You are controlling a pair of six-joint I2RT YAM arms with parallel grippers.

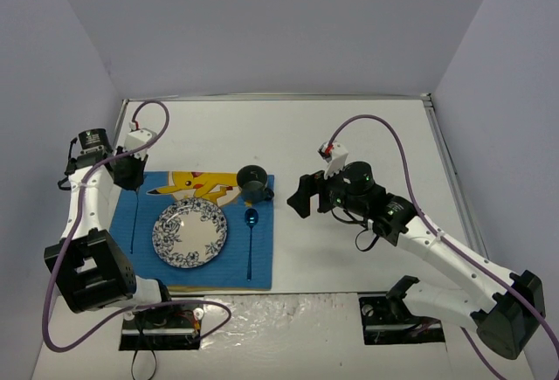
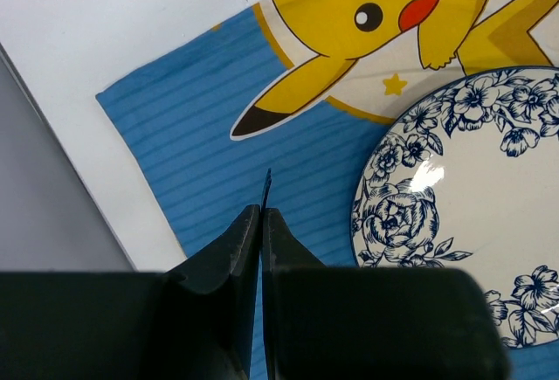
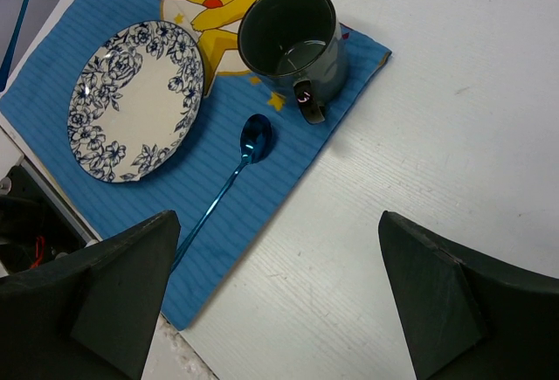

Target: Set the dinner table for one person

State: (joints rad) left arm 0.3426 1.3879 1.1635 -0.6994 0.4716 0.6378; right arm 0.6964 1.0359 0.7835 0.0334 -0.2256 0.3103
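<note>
Holding what appears to be a thin dark utensil [image 1: 133, 223], the left jaws are pressed shut. Only a sliver of its tip shows beyond them in the left wrist view, and the kind of utensil cannot be told. Its long axis runs near-to-far, and it lies left of the plate [image 1: 189, 232], apart from the rim. The jaws grip its far end, far-left of the plate. Its length does not rest fully on the mat [image 1: 259, 273].

The left arm [image 1: 87, 196] is much the nearer. The right arm [image 1: 437, 245] hangs well right of the plate, its jaws spread wide and empty.

The spoon [image 1: 250, 240] lies just right of the plate, bowl at the far end. The mug [image 1: 254, 182] stands far-right of the plate. The surface [image 1: 349, 135] carries the whole setting and extends beyond the mat on every side but the near one.

Judgement: the coming move turns on release, with the jaws opening and lifting straight off so the utensil is not dragged askew toward the plate.
</note>
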